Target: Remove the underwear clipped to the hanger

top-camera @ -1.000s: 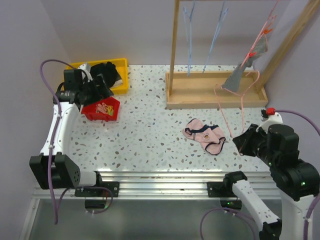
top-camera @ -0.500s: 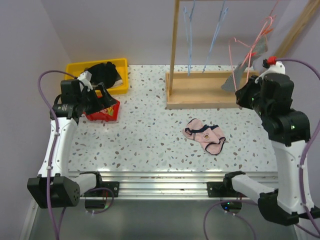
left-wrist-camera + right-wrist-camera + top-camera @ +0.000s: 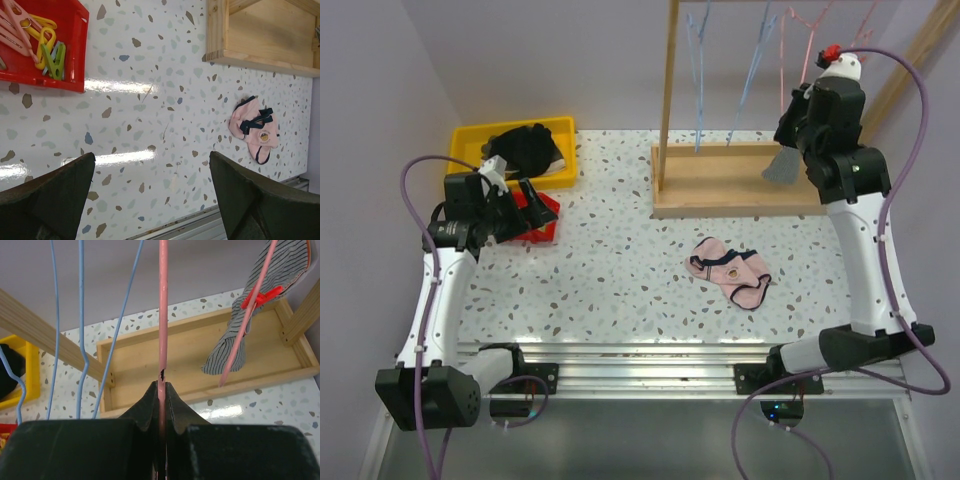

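Note:
My right gripper [image 3: 162, 387] is shut on the pink wire hanger [image 3: 163, 315], held high by the wooden rack in the top view [image 3: 798, 112]. The grey striped briefs [image 3: 260, 305] hang from another pink hanger by a red clip [image 3: 260, 296]; in the top view they show as a grey patch [image 3: 784, 166] below the gripper. The pale pink briefs with dark trim [image 3: 728, 270] lie loose on the table, also in the left wrist view [image 3: 256, 131]. My left gripper [image 3: 152, 192] is open and empty above the table, by the red bin [image 3: 533, 216].
A red bin [image 3: 50, 45] holds coloured clothes pegs. A yellow bin [image 3: 472, 140] at the back left holds a black clothing heap [image 3: 528, 146]. The wooden rack with its tray base [image 3: 720, 190] carries blue wire hangers [image 3: 698, 80]. The table's front rail runs along the near edge.
My right arm has lifted the pink hanger up to the rack's top. My left gripper has drifted slightly towards the near side by the red bin.

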You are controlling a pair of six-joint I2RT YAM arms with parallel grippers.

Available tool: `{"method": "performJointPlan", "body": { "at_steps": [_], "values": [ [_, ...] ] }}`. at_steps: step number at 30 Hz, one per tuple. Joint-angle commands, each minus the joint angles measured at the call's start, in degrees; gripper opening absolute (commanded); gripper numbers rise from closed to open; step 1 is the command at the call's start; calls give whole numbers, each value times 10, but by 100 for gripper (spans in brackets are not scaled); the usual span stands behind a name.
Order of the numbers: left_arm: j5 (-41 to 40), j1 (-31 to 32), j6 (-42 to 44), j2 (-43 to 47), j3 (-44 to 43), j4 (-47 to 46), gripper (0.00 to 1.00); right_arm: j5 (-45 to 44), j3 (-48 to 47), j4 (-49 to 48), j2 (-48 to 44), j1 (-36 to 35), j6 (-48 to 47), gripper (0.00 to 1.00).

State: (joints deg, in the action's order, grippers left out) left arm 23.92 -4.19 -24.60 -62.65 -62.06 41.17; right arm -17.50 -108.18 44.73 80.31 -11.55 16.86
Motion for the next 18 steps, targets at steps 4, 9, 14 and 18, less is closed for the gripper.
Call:
{"method": "performJointPlan", "body": {
  "at_steps": [4,9,14,18],
  "values": [
    [20,-6,-4,3,7,-20,100,-7,-108,-20,88,2,-21,0],
    [21,-6,-4,-4,1,-22,100,7,-167,26,135,3,-19,0],
    [25,-6,-4,-8,-10,-23,100,-2,-165,62,130,4,-6,0],
    [34,-6,3,-12,-22,-25,100,1,-127,82,90,4,-1,18]
  ]
}}
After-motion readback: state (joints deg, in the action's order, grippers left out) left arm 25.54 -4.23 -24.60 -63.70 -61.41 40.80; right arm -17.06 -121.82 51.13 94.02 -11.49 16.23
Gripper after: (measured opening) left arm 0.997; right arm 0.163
